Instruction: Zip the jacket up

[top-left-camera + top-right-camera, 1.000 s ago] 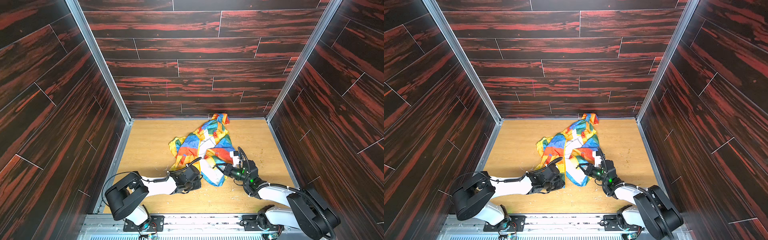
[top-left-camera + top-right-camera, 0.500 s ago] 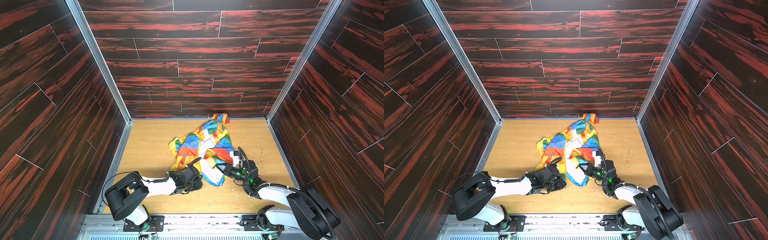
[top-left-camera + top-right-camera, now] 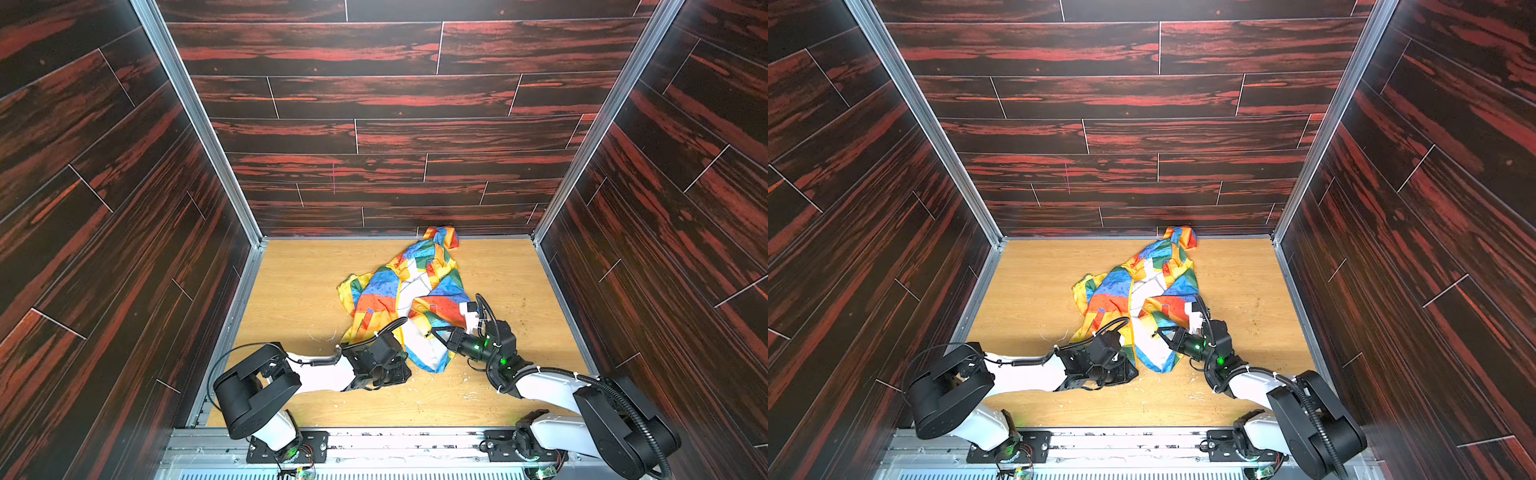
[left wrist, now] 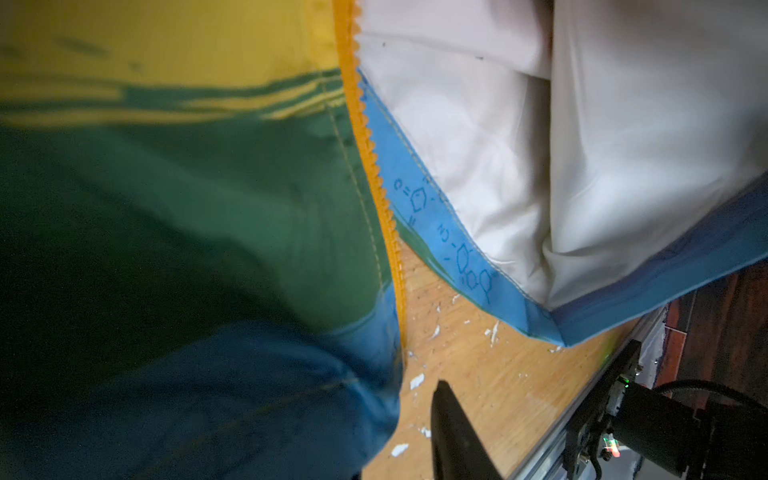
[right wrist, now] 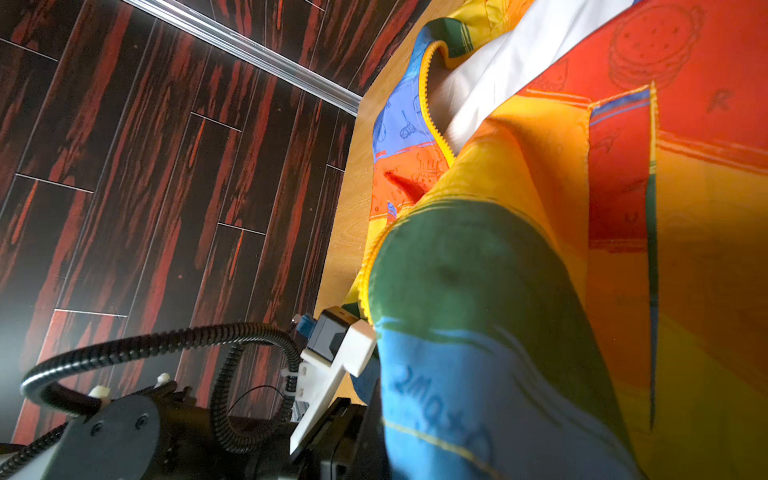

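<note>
The left gripper [image 3: 401, 370] lies low on the table [image 3: 299, 291], against the near-left corner of the jacket [image 3: 415, 286] at its hem. In the left wrist view one black finger [image 4: 451, 419] shows over bare wood, just clear of the blue hem. The other finger is hidden by the green and blue panel, so I cannot tell whether the jaws are spread or pinching cloth. Past that finger the yellow zipper [image 4: 365, 137] runs along the panel's edge with its teeth unjoined. White lining [image 4: 519, 145] lies across the gap. White flecks [image 4: 417, 380] dot the wood.

The right gripper [image 3: 435, 331] has its jaws closed, with the tip at the jacket's right front edge near the hem, and it appears to pinch that edge. In the right wrist view the cloth rises close over the camera and hides the fingers.

The two grippers sit near each other. Between them are the open front and a blue-edged point of hem. From there the jacket spreads away across the middle of the table. Its far end is bunched against the back wall [image 3: 374, 199].
</note>
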